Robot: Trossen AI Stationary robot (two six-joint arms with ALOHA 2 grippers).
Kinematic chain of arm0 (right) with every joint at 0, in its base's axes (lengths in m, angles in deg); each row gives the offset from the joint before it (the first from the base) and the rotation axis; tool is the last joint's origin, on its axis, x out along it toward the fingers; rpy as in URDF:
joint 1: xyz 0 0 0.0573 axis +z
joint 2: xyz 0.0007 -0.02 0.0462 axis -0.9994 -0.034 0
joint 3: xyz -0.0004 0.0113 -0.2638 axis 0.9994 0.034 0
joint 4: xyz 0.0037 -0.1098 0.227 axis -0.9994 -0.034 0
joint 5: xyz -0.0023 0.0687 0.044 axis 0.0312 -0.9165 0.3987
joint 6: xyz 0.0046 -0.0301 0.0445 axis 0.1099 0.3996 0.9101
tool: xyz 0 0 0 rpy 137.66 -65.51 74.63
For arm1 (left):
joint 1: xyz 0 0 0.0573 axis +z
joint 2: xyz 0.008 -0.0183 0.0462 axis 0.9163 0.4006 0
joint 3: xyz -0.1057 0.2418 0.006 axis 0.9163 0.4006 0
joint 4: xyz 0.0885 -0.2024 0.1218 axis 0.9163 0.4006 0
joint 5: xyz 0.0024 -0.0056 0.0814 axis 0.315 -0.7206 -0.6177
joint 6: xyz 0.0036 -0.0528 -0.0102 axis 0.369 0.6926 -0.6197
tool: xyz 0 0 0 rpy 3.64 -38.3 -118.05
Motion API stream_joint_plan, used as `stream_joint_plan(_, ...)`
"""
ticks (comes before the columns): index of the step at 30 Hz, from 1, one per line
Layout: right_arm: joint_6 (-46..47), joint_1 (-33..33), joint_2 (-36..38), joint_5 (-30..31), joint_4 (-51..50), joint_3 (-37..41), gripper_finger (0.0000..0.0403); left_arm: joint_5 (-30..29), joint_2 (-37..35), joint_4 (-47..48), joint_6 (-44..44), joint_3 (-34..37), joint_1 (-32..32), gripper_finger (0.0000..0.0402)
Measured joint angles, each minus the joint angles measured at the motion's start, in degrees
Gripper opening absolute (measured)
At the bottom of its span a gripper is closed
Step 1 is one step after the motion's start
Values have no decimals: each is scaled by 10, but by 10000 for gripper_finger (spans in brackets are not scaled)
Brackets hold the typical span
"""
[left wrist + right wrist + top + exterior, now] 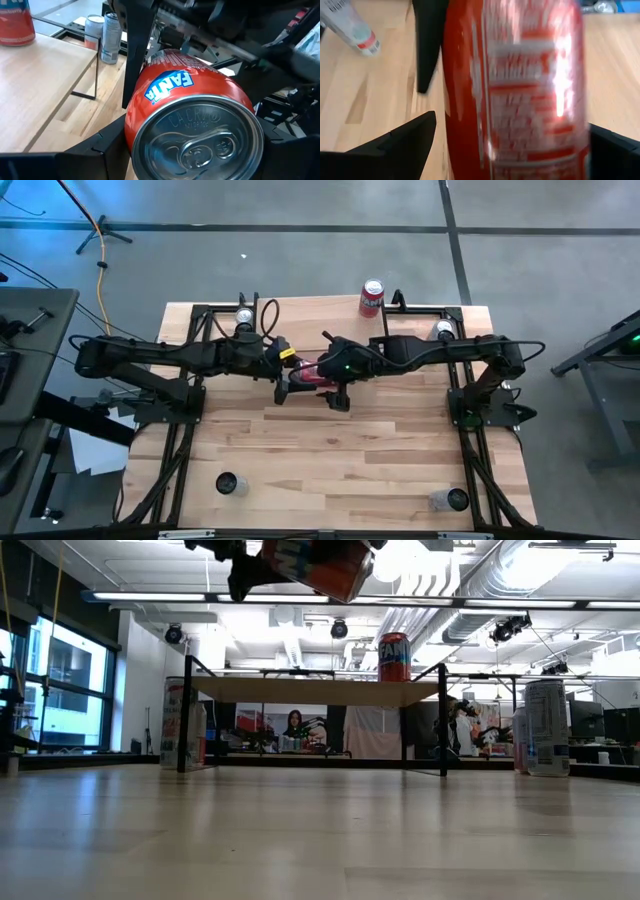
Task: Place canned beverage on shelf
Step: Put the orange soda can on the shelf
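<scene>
At the middle of the worktop (330, 460), seen from above, the 2 arms meet. The left end effector (290, 380) and the right end effector (336, 386) both reach the same red can (312, 370), which is held in the air. The shelf (310, 315) runs along the far edge, and a second red can (372, 297) stands at its right end.

From worktop height, the held can (320, 565) hangs tilted above the front of the shelf plank (310, 690). On the plank, the standing can (394, 657) shows the letters "FA".

In the left wrist view, the can (195, 120) lies lid-first between the left end effector's (190, 150) dark fingers (102, 150), which are clamped on its sides. "FANTA" reads white on a blue patch, and the shelf (45, 85) lies alongside.

In the right wrist view, the right end effector (515, 145) straddles the can (520, 90) with its fingers (405, 142) spread wide, gripping nothing yet. The can's small print is too blurred to read.

This looks like a handover in mid-air, with the placing step not yet done. Next, the right fingers should close before the left ones let go. The can then needs to be turned upright and set down on a bare stretch of plank, clear of the can already there
</scene>
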Motion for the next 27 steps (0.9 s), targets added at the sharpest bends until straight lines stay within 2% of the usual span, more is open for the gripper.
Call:
stream_joint_plan(7,10,0,0,-2,4,0,380,1,1,3,-1,0,0,239)
stream_joint_plan(10,10,0,0,-2,3,0,354,2,1,3,-2,0,0,239)
stream_joint_plan(14,7,-3,-1,2,2,0,289,3,1,3,-4,0,0,239)
stream_joint_plan(19,-5,-4,-1,6,1,0,281,-1,1,4,-16,0,0,241)
stream_joint_plan(27,-17,-6,-1,-4,-29,2,281,7,-14,10,-53,0,5,327)
